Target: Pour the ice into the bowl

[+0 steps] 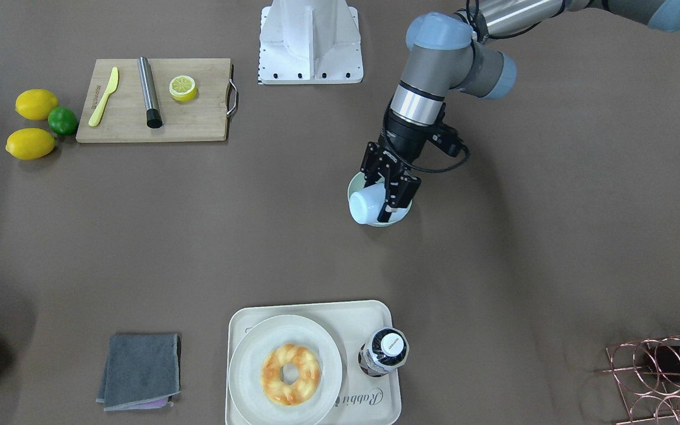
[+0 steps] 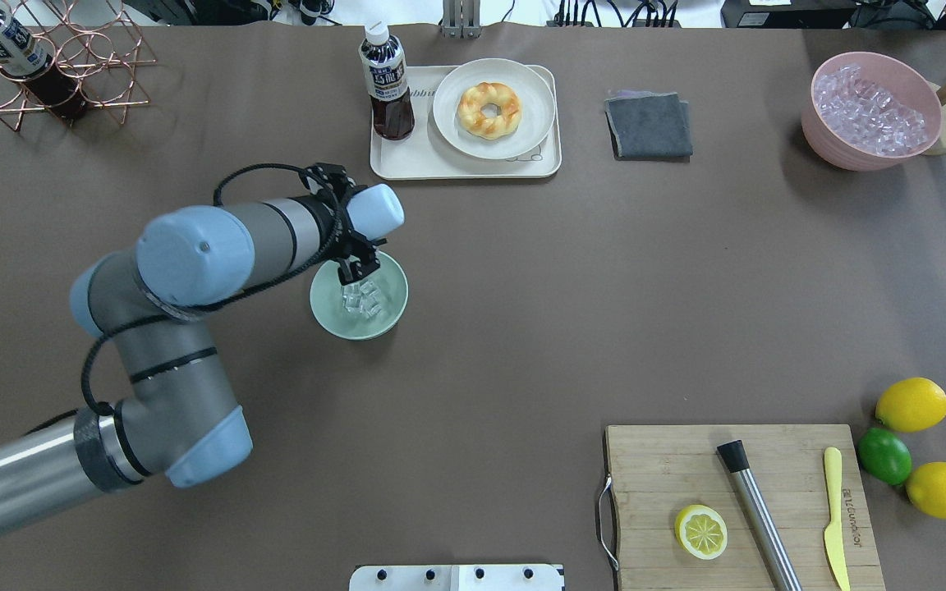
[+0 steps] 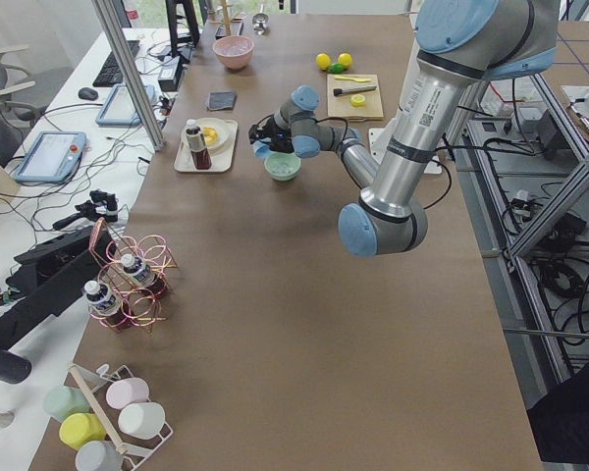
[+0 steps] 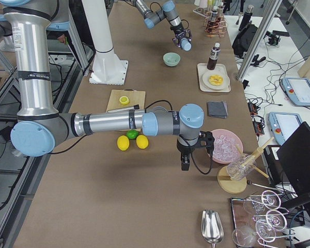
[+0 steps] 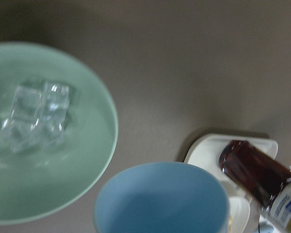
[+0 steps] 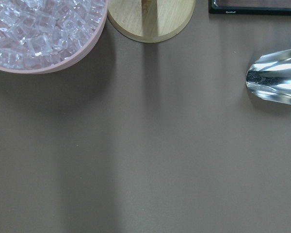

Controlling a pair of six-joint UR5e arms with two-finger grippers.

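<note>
Mint-green bowl is already holding the ice. The left gripper is clamping the tilted light blue cup above it, and the cup is looking empty. Pouring is probably finishing; righting the cup and setting it aside is coming next. The right gripper stands open.

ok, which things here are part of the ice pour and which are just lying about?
In play: ice, lying in the bowl; light blue cup; left gripper holding that cup.

Lying about: pink tub, lemons, lime, cutting board, tray, bottle, grey cloth, wire rack.
</note>
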